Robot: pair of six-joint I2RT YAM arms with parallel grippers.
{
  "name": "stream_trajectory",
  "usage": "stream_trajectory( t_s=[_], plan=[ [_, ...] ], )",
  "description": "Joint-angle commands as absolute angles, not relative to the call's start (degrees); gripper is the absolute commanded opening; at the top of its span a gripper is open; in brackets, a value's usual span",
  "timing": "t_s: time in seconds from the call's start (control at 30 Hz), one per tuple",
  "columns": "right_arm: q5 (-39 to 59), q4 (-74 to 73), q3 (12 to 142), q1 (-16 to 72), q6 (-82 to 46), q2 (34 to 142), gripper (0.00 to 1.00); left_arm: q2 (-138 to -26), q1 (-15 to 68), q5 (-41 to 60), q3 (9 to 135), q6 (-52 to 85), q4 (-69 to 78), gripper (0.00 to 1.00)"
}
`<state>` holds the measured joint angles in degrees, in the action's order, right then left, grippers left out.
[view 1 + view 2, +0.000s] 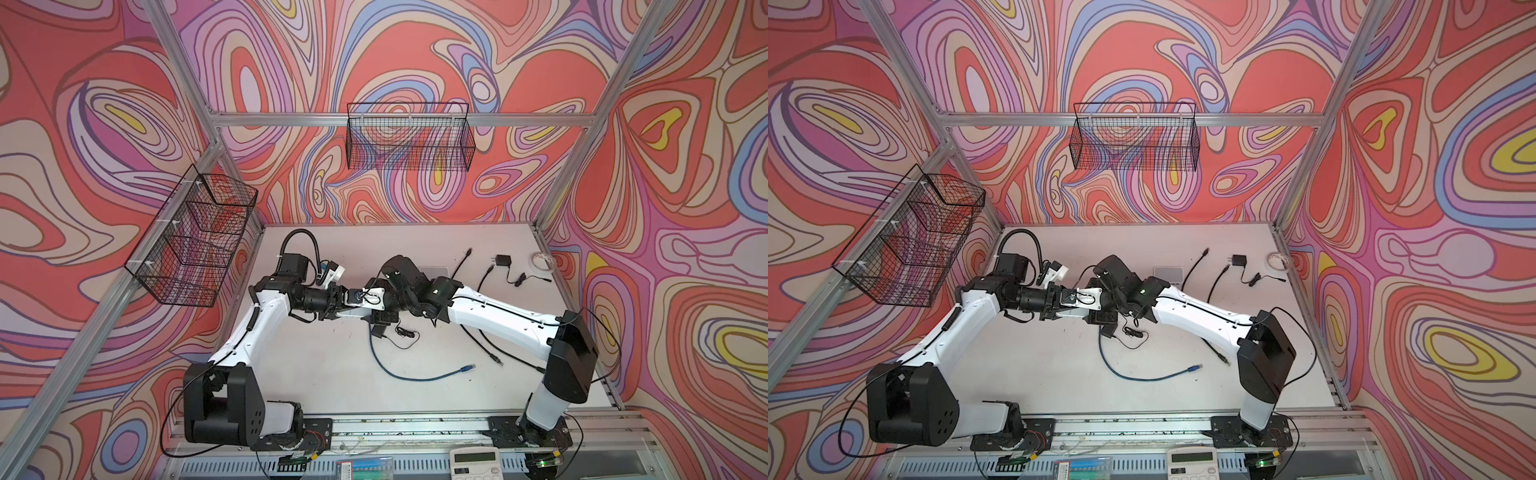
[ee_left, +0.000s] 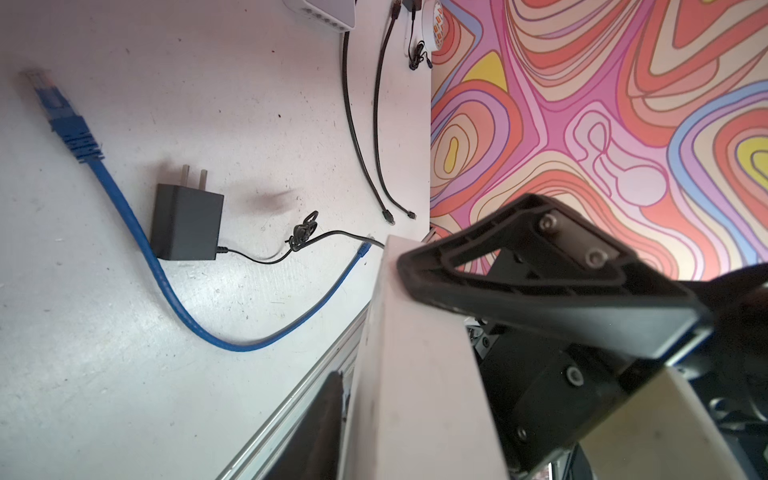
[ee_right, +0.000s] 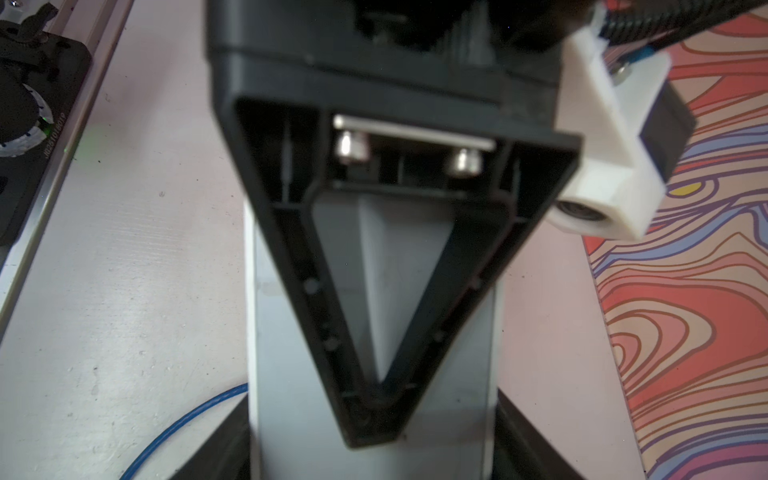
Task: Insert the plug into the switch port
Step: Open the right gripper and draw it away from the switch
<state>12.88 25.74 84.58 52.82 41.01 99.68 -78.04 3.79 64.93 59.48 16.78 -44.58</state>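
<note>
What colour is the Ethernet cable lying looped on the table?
Blue. The Ethernet cable shows best in the left wrist view.

Two robot arms (image 1: 266,324): glossy white tapered link shells (image 1: 498,316), boxy matte black joint housings (image 1: 571,361), black corrugated cable hoses (image 1: 297,231), black triangular ribbed fingers (image 3: 311,291) fastened with silver screws (image 3: 351,147).

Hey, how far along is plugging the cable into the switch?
Not done yet: the white switch is raised off the table, clamped between the left gripper and right gripper. In hand: just that switch, no plug. Remaining: the blue cable lies loose on the table with its plug free, so a gripper must pick it up and push it into the switch.
</note>
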Motion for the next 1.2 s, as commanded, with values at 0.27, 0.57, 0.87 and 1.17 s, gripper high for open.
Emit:
stream_trajectory(
  t_s=[0.27, 0.57, 0.87, 1.17],
  plan=[
    [10.9, 22.5, 87.4, 54.1, 42.1, 100.2, 0.71, -78.8, 3.6, 63.9, 60.6, 19.5, -46.9, 0.00],
    [7.7, 17.4, 78.5, 53.5, 30.8, 93.7, 0.88, -78.4, 3.6, 60.6, 59.5, 23.5, -42.5, 0.00],
    [-2.6, 13.4, 68.6, 51.1, 19.9, 85.8, 0.94, -74.6, 3.6, 56.1, 54.2, 36.7, -27.0, 0.00],
    [-2.3, 16.9, 60.9, 50.4, -1.0, 83.2, 0.75, -72.6, 3.6, 47.9, 50.1, 50.9, -6.6, 0.00]
  ],
)
